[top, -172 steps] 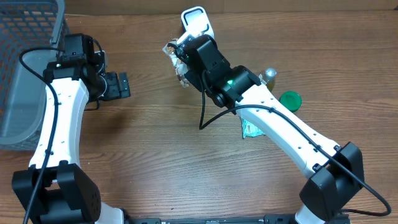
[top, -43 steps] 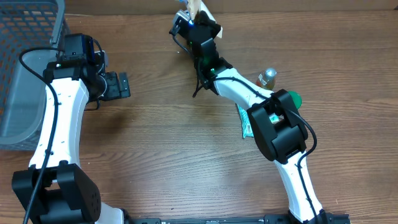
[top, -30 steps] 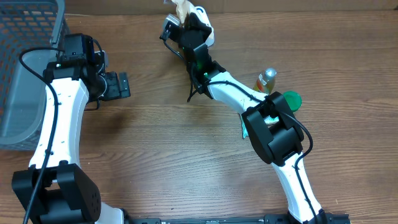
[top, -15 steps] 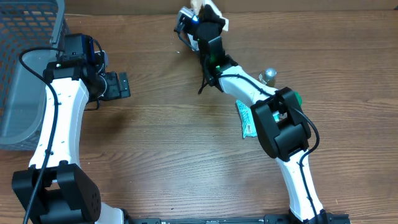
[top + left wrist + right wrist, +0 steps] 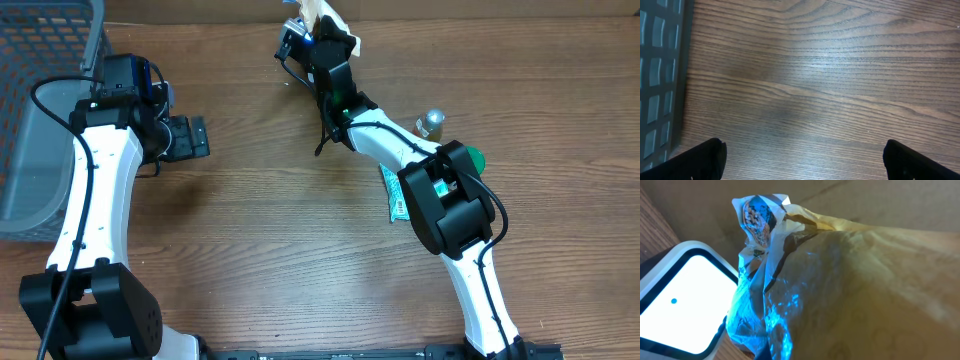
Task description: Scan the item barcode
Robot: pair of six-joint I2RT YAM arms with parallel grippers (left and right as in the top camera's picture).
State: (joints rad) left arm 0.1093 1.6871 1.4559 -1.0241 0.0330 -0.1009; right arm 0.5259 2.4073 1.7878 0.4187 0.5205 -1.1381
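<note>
The item is a crinkled snack bag, tan with a shiny printed end lit blue. It fills the right wrist view and hides the fingers there. It hangs right beside the white lit face of the scanner. From overhead, my right gripper is at the table's far edge, shut on the bag, with a bit of the white scanner showing beside it. My left gripper stands open over bare wood with nothing between its fingers.
A grey mesh basket stands at the far left beside the left gripper. A small bottle, a green lid and a green packet lie near the right arm.
The right gripper has swung the bag left, then right at the scanner, and now sits slightly left again. The left arm has not moved.
</note>
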